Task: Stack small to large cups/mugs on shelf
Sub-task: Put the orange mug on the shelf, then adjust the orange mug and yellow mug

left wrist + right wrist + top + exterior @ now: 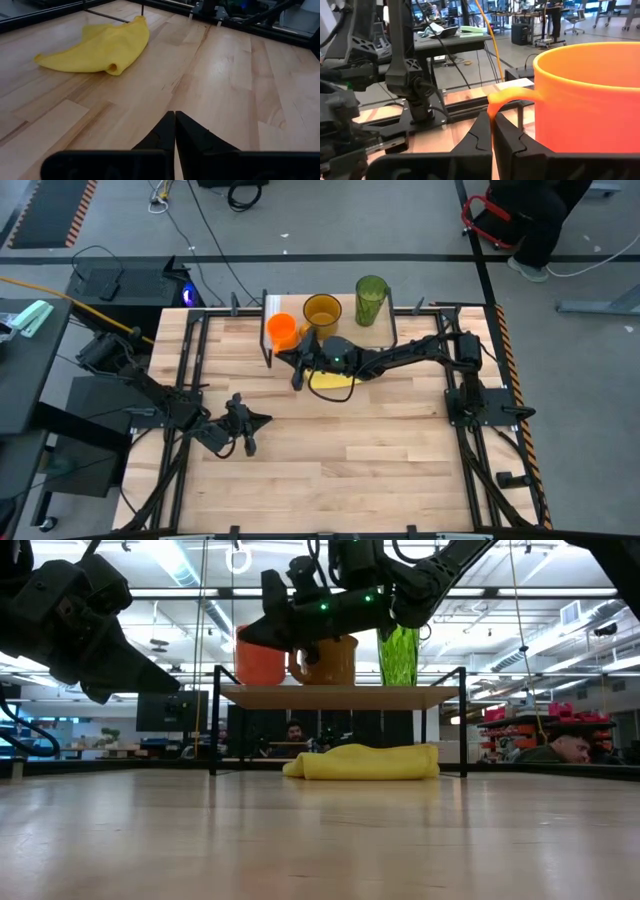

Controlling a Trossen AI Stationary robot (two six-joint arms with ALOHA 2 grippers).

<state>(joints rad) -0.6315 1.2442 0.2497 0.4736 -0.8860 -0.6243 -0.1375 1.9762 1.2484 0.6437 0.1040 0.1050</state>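
The small orange mug (282, 330) (590, 100) stands upright at the left end of the shelf (385, 332) (340, 697). On the same board the amber-yellow mug (321, 311) (335, 660) is in the middle and the green tumbler (371, 300) (398, 655) at the right end. My right gripper (289, 355) (493, 125) is beside the orange mug's near side, shut on its handle. My left gripper (247, 440) (175, 122) waits shut over the table's near left, touching nothing. My right gripper pinches the orange mug's handle (492, 106) between its two fingers, which come about level from the table's right and point left. The mug is upright with its base at the shelf's top board (250, 690); I cannot tell whether it rests there or hangs just above.
A crumpled yellow cloth (333, 380) (365, 762) (100, 47) lies on the table in front of and partly under the shelf, below my right arm. Black frame rails (455, 380) run along the table's sides. Bare wood (380, 450) fills the near half.
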